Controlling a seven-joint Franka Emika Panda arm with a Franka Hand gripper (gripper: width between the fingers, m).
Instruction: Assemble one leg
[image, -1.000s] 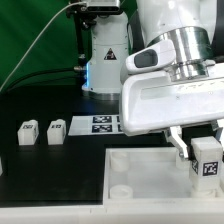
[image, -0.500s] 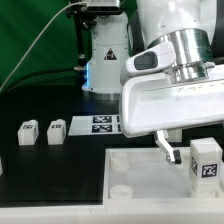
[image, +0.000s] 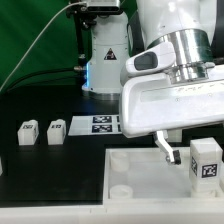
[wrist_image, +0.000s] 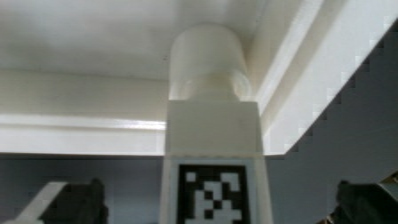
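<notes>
A white leg (image: 206, 161) with a black-and-white tag stands upright in the corner of the large white tray-like piece (image: 140, 178), at the exterior view's right. My gripper (image: 203, 146) is open around it. One finger (image: 166, 149) stands clear of the leg; the other is out of view. In the wrist view the leg (wrist_image: 214, 150) rises between the two dark fingertips (wrist_image: 71, 203), with a gap on each side of it. The gripper (wrist_image: 217, 205) holds nothing. Two more legs (image: 27, 131) (image: 55, 131) lie on the black table at the left.
The marker board (image: 95, 125) lies behind the tray near the middle. The arm's white base (image: 105, 60) stands at the back, with a cable running up to the left. A small white piece (image: 2, 166) shows at the left edge.
The visible finger has moved away from the leg toward the exterior view's left: the jaws opened and let go of the leg, which stays upright in the tray corner.
</notes>
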